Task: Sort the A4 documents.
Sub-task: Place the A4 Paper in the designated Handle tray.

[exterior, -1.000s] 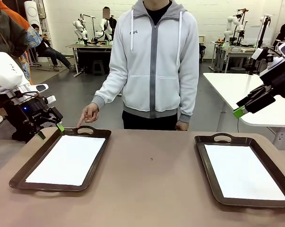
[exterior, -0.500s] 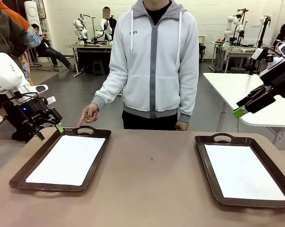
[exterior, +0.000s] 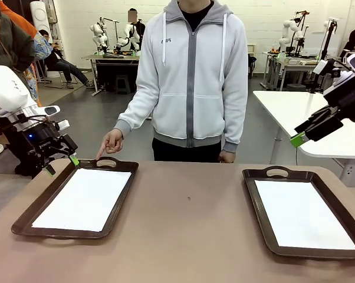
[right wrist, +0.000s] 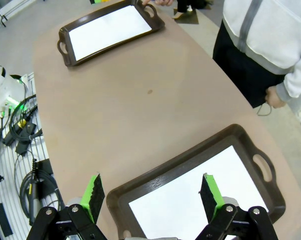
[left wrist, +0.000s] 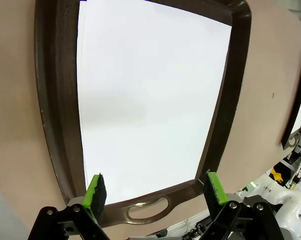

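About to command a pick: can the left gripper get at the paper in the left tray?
Probably yes: left gripper hangs open above the sheet in the left tray, with nothing lying on it.

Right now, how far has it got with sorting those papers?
Looks done: white sheets lie in the left tray and the right tray, none loose on the table. In hand: nothing; the left gripper and right gripper hover open. Left: unclear; the person's hand points at the left tray.
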Tool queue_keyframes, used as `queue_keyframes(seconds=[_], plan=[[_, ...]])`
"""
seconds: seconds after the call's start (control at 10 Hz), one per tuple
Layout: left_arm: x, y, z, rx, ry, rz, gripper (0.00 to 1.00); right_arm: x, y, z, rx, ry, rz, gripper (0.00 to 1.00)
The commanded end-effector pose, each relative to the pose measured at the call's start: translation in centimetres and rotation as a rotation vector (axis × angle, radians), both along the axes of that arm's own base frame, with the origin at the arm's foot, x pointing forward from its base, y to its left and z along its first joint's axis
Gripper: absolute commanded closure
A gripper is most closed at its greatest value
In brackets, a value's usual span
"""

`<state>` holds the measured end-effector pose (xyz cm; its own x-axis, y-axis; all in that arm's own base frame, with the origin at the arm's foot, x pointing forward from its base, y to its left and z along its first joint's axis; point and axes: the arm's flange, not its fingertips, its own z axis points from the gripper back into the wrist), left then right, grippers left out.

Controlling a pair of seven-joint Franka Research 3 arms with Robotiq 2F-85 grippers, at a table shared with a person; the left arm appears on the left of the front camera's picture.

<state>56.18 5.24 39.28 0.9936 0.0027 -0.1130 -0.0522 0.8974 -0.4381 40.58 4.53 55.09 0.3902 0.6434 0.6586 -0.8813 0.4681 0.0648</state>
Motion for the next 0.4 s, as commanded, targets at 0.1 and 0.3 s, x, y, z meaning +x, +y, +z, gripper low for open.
queue_keyframes(seconds=[0.1, 0.3], plan=[[0.19, -0.02, 0.23, 0.018, 0.004, 0.007, 0.00, -0.03, 0.13, -0.04, -0.014, -0.001, -0.004, 0.00], [0.19, -0.02, 0.23, 0.018, 0.004, 0.007, 0.00, -0.03, 0.13, -0.04, -0.014, -0.001, -0.004, 0.00]])
